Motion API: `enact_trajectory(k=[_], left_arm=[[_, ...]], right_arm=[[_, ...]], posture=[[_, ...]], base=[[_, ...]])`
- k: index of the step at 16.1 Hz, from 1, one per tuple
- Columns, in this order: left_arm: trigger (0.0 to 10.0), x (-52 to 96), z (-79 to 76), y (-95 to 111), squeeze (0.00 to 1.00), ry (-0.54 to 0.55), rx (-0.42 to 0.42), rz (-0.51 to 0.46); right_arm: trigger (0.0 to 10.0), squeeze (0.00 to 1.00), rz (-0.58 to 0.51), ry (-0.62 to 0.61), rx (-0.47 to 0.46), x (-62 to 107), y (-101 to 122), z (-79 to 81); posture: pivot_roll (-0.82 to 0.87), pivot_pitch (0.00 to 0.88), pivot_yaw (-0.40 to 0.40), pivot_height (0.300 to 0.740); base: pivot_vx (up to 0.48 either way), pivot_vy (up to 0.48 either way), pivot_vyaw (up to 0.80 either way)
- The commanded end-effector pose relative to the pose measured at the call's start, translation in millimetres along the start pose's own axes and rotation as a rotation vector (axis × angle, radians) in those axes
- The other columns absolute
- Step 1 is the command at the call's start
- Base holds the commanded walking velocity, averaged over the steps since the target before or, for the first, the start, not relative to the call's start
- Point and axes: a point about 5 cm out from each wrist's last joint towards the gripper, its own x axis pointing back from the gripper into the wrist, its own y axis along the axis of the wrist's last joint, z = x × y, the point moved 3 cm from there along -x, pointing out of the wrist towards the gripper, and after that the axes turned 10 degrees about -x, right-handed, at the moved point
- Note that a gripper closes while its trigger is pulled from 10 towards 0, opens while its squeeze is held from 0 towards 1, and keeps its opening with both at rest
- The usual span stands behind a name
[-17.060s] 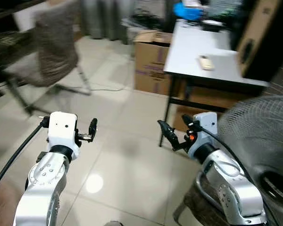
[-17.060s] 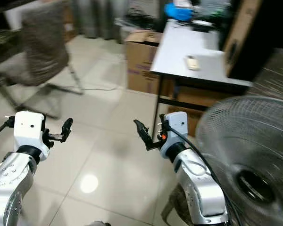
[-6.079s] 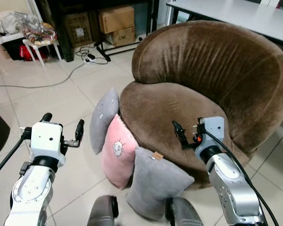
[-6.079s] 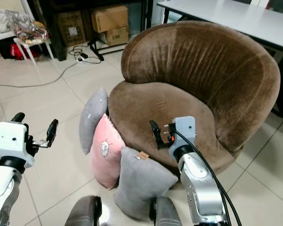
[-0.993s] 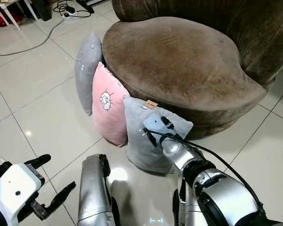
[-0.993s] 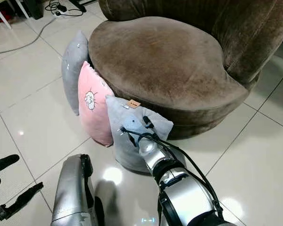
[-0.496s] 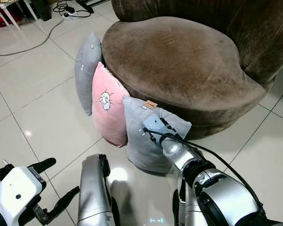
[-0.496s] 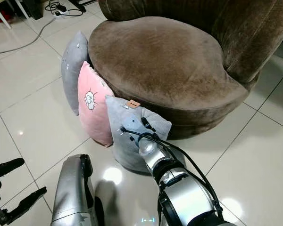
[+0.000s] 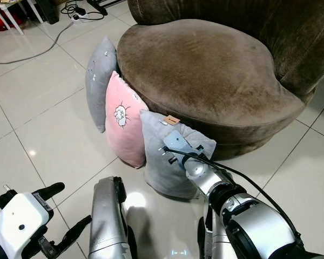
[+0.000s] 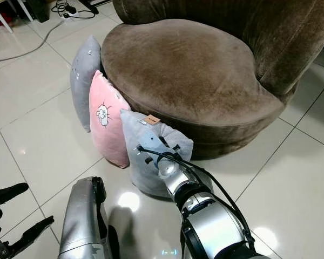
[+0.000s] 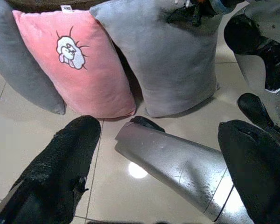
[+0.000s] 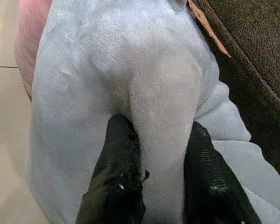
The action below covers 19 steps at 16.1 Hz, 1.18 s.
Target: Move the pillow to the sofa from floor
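Pillows stand in a row on the floor (image 9: pixel 48 124), leaning against the front of the brown sofa (image 9: pixel 205 70): a grey one farthest from the right end effector (image 12: pixel 154 154), a pink pillow (image 9: pixel 123 121) with a small cartoon print next, and the nearest grey pillow (image 9: pixel 167 156) right at its fingertips. Over the last second the black fingers have pressed deeper into this pillow's top edge; a ridge of grey fabric now bunches between them, so the right end effector is pinching the pillow, where half a second ago its fingers showed clear above the cloth. By that sign the grasp is made and the lift onto the seat cushion, just beyond and above the fingers, can follow.

Glossy pale tiles cover the floor, reflecting a ceiling light. Low and well off to the side, the left end effector (image 9: pixel 56 216) hangs idle with its fingers spread apart, holding nothing. A small tan tag (image 9: pixel 171 120) sits at the grasped pillow's upper corner.
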Motion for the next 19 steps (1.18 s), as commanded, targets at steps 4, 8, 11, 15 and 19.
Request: enact_trajectory(k=[4,8,11,15,19], left_arm=[[10.0,-2.6,-5.1,-4.5,0.00,-0.002,0.004,0.011],[10.0,-12.1,-3.8,-13.5,0.00,0.060,-0.009,0.019],[10.0,-18.4,4.4,-22.5,0.00,0.160,-0.011,0.031],[10.0,-41.3,35.0,-29.9,0.00,0.322,-0.037,0.023],[10.0,-63.7,64.3,-6.6,0.00,0.479,0.022,-0.099]], right_arm=[[0.0,0.00,0.002,0.052,-0.023,2.3,-6.2,11.2],[0.0,0.00,-0.063,0.082,-0.112,6.9,-8.4,20.7],[0.0,0.00,-0.185,0.073,-0.252,13.0,-4.1,16.0],[0.0,0.00,-0.446,0.069,-0.347,21.7,33.8,-8.6],[0.0,0.00,-0.761,0.019,-0.425,50.1,91.0,-54.0]], posture=[[0.13,0.131,0.086,0.445],[0.11,0.050,0.079,0.445],[0.09,0.000,0.063,0.445],[0.05,0.000,0.050,0.445],[-0.01,0.000,0.068,0.445]], base=[[0.000,0.000,0.00],[0.000,0.000,0.00],[0.000,0.000,0.00],[0.000,0.000,0.00],[0.000,0.000,0.00]])
